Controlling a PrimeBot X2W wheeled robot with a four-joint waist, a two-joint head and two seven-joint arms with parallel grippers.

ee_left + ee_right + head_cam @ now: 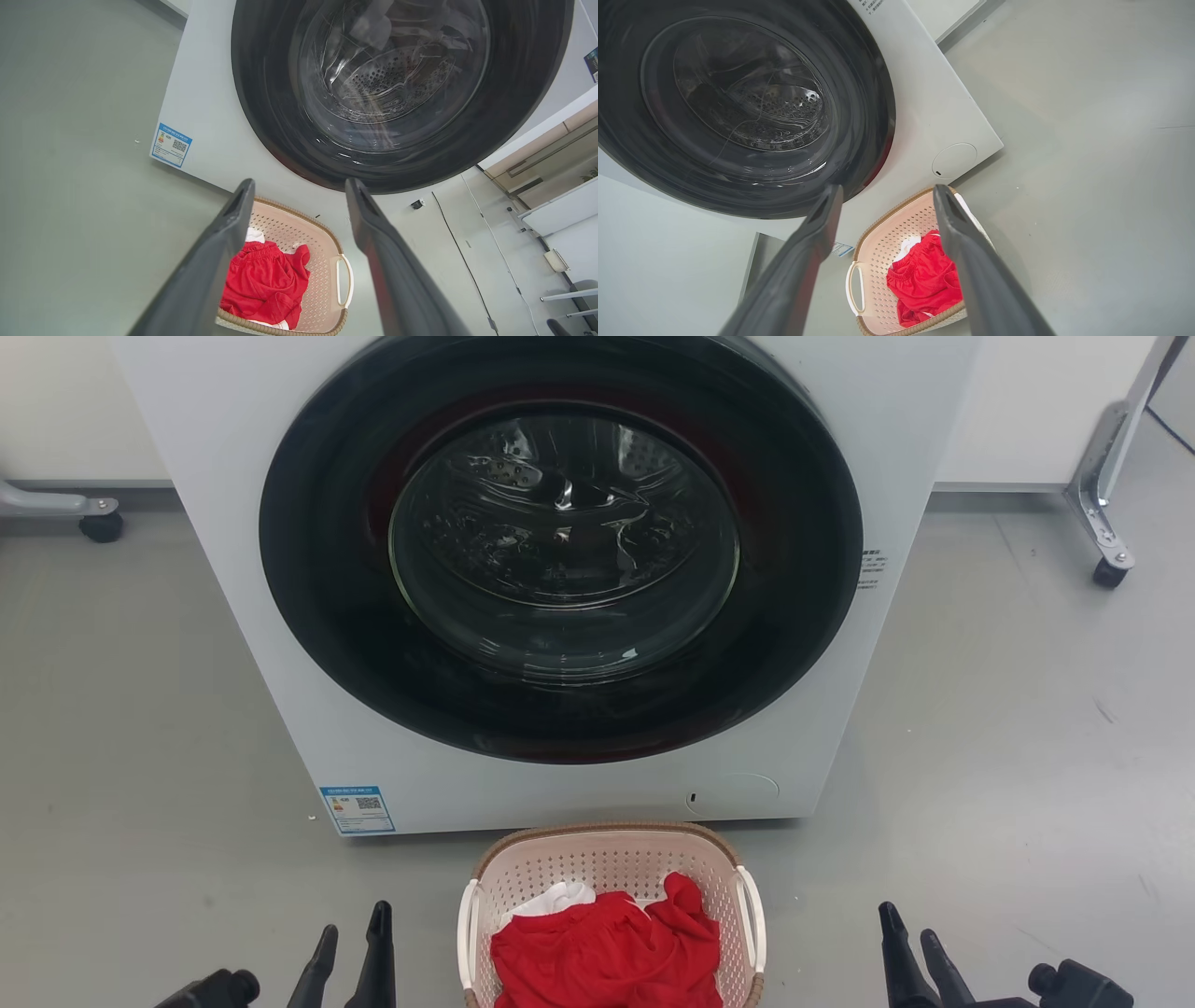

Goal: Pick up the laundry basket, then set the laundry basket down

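Close before the white washing machine [560, 579], the laundry basket [607, 863] stands on the grey floor [980, 756]. It holds a red garment [607, 957] over what may be a white cloth [558, 899]. The left gripper [353, 922] and right gripper [908, 922] flank it, clear of its handles, fingers spread and empty.

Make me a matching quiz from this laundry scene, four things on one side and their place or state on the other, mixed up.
Things:
1. laundry basket
2. red garment
3. washer door
4. left gripper

Place or state:
a. shut
b. open, holding nothing
c. inside the basket
d. standing on the floor

Pairs: 1-d, 2-c, 3-a, 4-b
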